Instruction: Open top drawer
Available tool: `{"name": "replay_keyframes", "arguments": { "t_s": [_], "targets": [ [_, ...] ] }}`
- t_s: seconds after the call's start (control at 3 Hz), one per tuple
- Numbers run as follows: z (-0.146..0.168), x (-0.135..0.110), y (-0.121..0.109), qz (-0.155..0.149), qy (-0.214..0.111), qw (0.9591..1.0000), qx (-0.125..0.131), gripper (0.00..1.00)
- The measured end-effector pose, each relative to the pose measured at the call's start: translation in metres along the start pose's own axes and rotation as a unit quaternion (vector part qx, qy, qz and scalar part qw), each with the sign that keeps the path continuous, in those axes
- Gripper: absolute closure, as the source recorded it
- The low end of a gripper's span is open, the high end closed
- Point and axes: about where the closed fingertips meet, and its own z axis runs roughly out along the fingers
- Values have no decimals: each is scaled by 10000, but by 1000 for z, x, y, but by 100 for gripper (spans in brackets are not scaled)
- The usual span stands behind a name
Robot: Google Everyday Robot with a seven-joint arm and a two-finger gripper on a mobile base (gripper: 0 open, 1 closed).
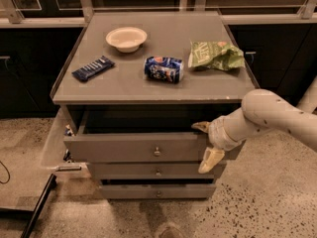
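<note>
The top drawer (124, 148) is the widest grey drawer, with a small round metal knob (157, 151) at its centre. It stands pulled out a little from the cabinet, with a dark gap showing behind its front panel. My gripper (205, 144) is at the right end of that front panel. One pale finger (200, 127) lies over the panel's top edge and the other (210, 160) hangs down in front of it. The fingers are spread apart and hold nothing that I can see. My white arm (267, 115) reaches in from the right.
On the cabinet top (124, 88) lie a white bowl (127, 37), a dark blue snack bar (92, 68), a blue can on its side (163, 69) and a green chip bag (215, 55). Two narrower drawers (157, 172) (157, 193) sit below. Dark cabinets stand behind, and the floor is speckled.
</note>
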Motion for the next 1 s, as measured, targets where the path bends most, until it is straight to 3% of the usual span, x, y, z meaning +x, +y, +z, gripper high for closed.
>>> {"name": "replay_keyframes", "arguments": {
  "t_s": [0.33,1.0],
  "targets": [
    [-22,0,43,133,-62,9999,-1,42],
    [-35,-2,53,182,-72,9998,7,88]
  ]
}}
